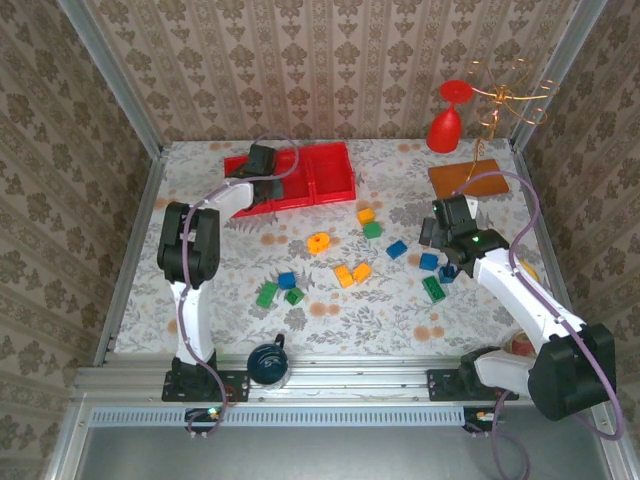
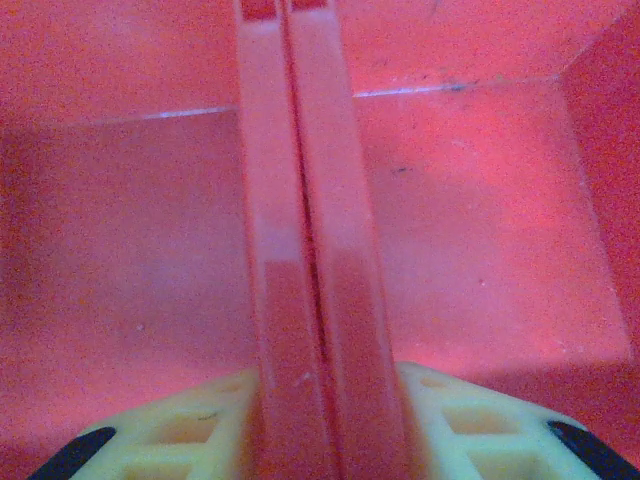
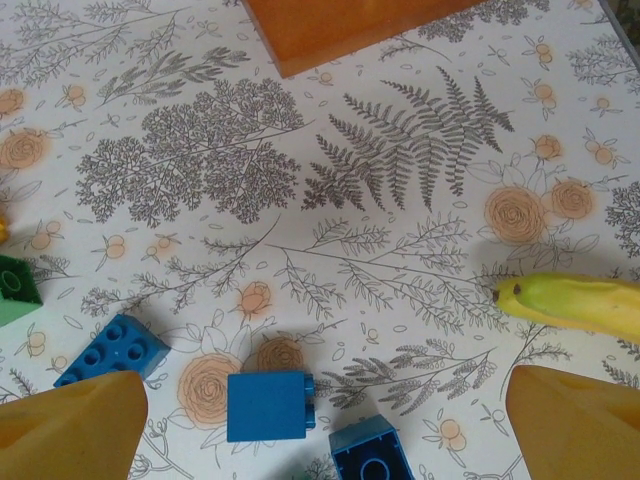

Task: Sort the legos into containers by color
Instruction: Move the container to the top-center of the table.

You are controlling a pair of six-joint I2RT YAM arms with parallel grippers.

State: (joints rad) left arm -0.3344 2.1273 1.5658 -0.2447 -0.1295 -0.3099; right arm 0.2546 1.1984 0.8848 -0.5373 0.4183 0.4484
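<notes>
Sorting had barely begun: legos lay scattered mid-frame on the desk, the red tray upper left seemingly bare. Left end effector pinched its divider; right end effector hung wide open, empty, over blue legos.

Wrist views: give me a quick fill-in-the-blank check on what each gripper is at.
1. The legos under the open right gripper are ___.
2. The left gripper grips a divider of the ___ tray.
3. The yellow fruit beside the right gripper is a ___.
Missing: blue; red; banana.
</notes>
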